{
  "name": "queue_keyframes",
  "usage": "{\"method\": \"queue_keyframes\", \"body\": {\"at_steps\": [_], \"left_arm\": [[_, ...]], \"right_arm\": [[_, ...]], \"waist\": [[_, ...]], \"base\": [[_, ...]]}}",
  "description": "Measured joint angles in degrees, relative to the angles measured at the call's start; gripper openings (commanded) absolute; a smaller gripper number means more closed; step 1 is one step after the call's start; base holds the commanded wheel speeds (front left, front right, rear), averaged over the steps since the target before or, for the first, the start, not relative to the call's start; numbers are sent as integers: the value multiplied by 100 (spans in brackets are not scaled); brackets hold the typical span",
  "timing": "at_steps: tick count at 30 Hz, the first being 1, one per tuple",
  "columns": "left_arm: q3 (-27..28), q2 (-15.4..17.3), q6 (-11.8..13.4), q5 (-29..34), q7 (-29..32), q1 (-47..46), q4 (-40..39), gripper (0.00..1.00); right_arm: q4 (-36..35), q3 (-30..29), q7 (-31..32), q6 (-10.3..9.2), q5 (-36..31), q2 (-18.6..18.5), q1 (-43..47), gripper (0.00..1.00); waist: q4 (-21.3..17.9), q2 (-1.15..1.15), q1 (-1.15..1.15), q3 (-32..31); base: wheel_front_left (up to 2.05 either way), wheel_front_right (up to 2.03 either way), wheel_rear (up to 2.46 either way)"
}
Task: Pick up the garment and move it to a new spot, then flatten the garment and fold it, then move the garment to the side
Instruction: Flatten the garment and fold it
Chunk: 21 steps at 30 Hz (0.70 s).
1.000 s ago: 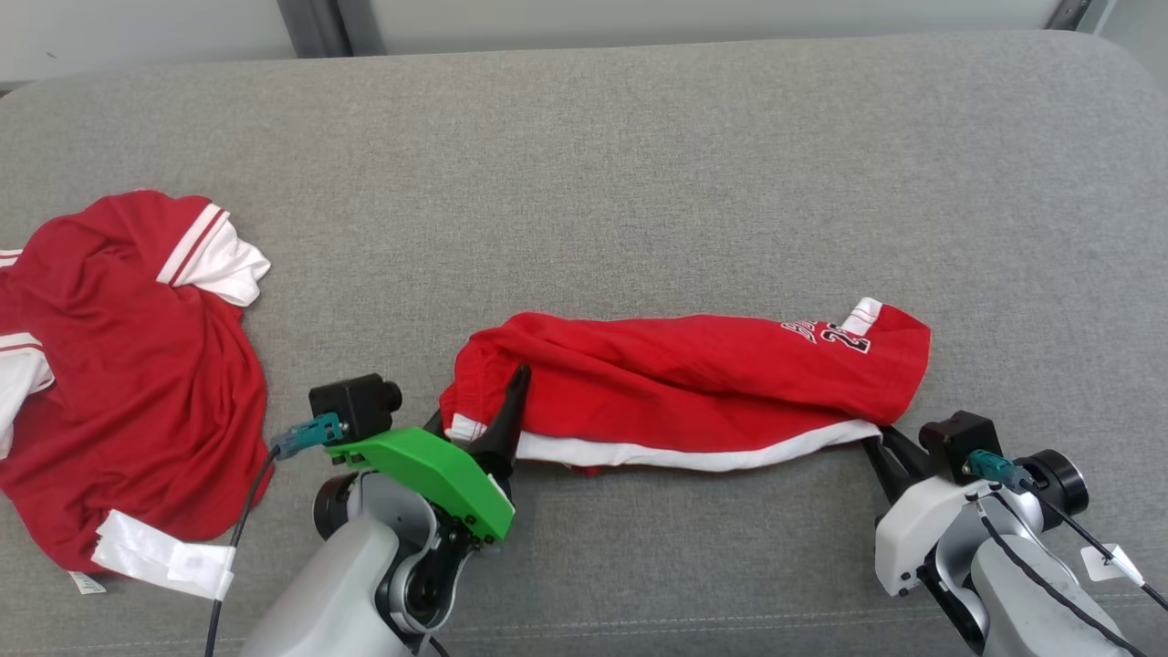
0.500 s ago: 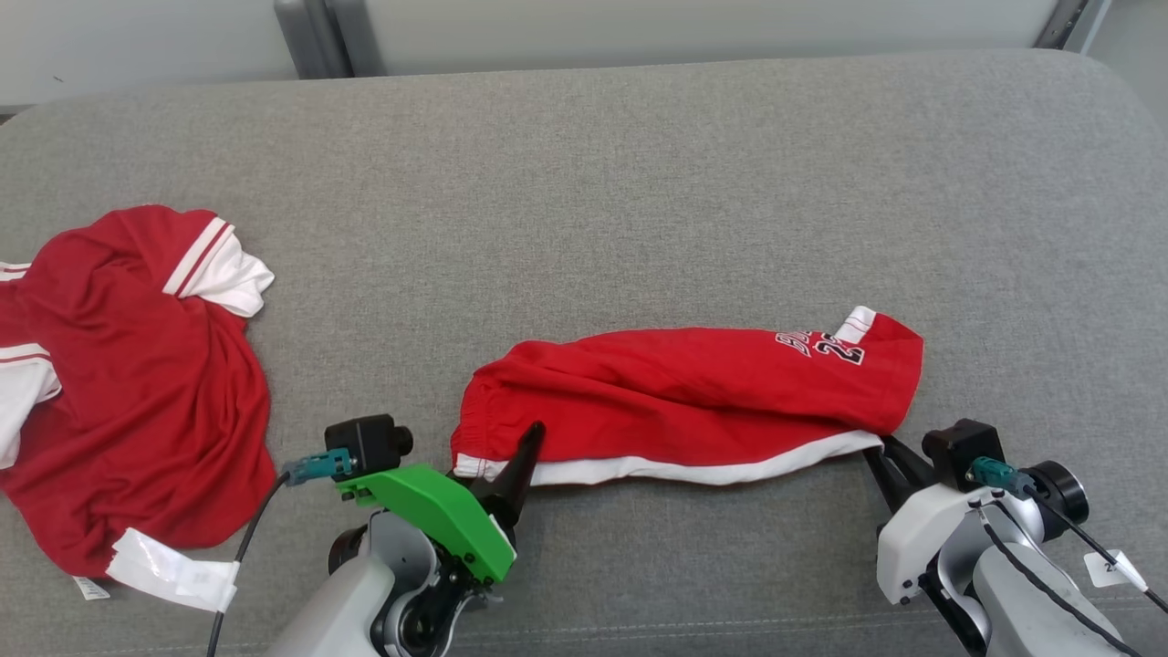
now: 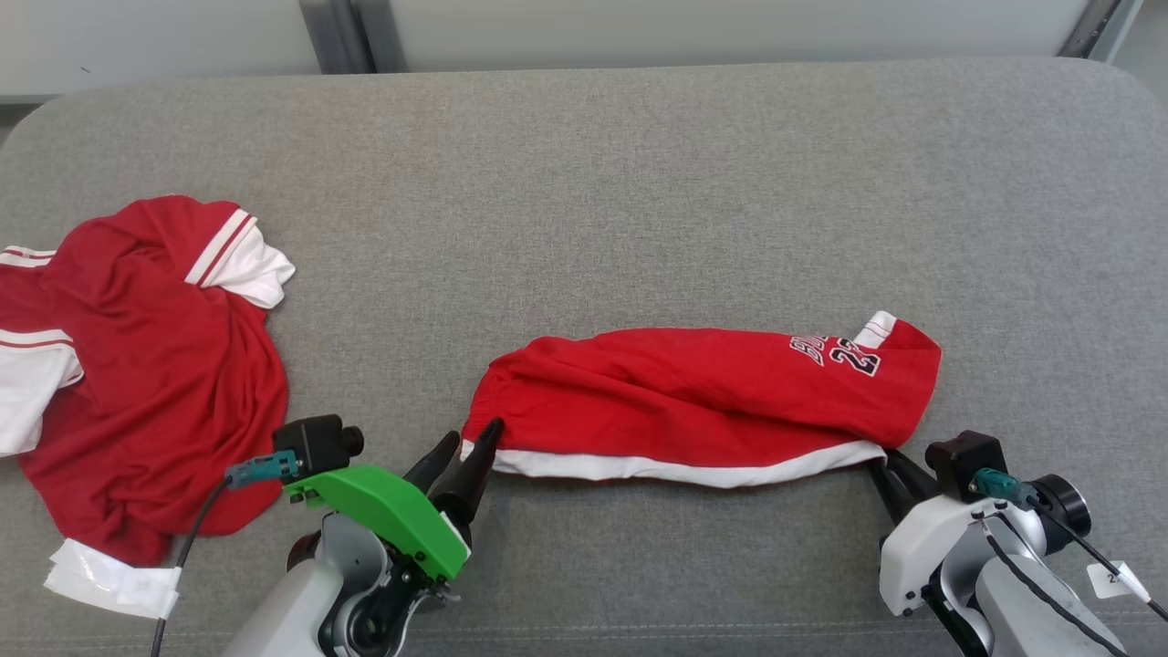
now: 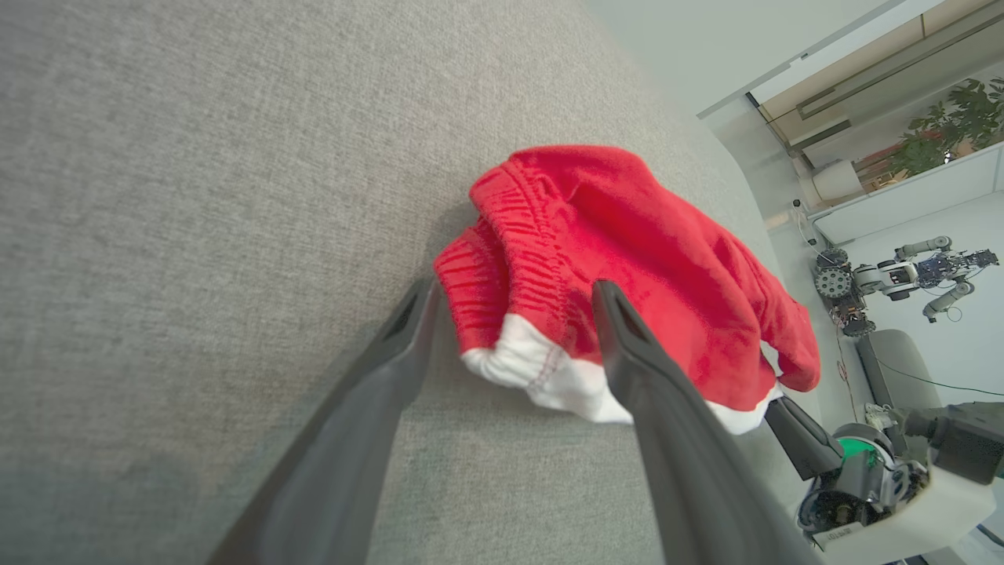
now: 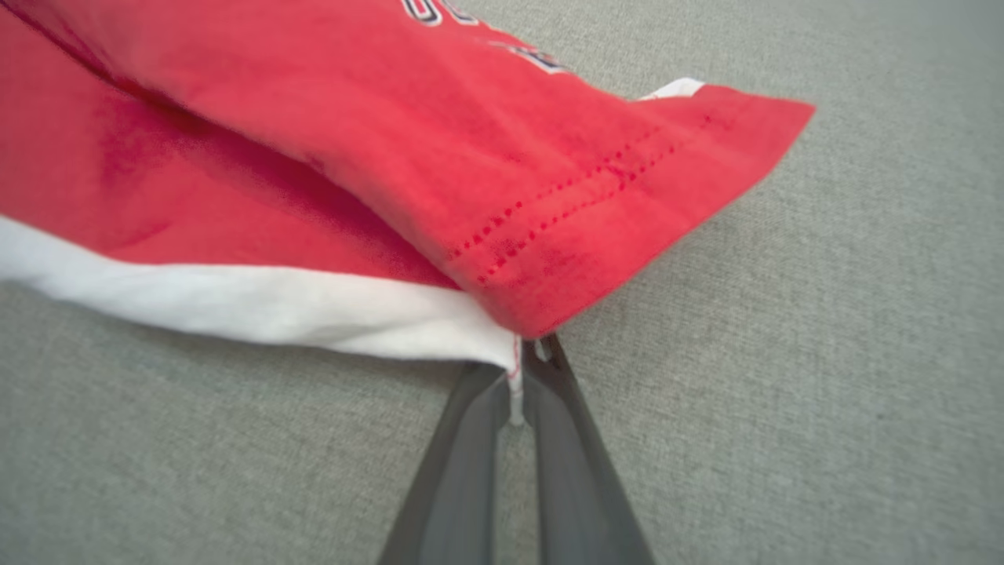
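Robot lab in an office-style room.
Work surface was a wide grey fabric cushion (image 3: 584, 182), with pale wall panels (image 3: 730, 32) and a grey post (image 3: 333, 32) right behind it. Left wrist view looked past the cushion's edge to a second robot (image 4: 894, 276), arms on a wheeled base, parked by a white partition (image 4: 910, 208). A leafy plant (image 4: 953, 118) showed above the partition and a dark cable (image 4: 925, 380) trailed over the pale floor.
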Motion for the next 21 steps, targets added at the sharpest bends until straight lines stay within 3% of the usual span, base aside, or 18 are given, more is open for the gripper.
{"method": "queue_keyframes", "body": {"at_steps": [21], "left_arm": [[52,107,15,-338,316,309,-331,100]], "right_arm": [[41,62,-8,1,35,7,-3,0]], "waist": [[121,0,0,-3]], "base": [[0,0,0]]}}
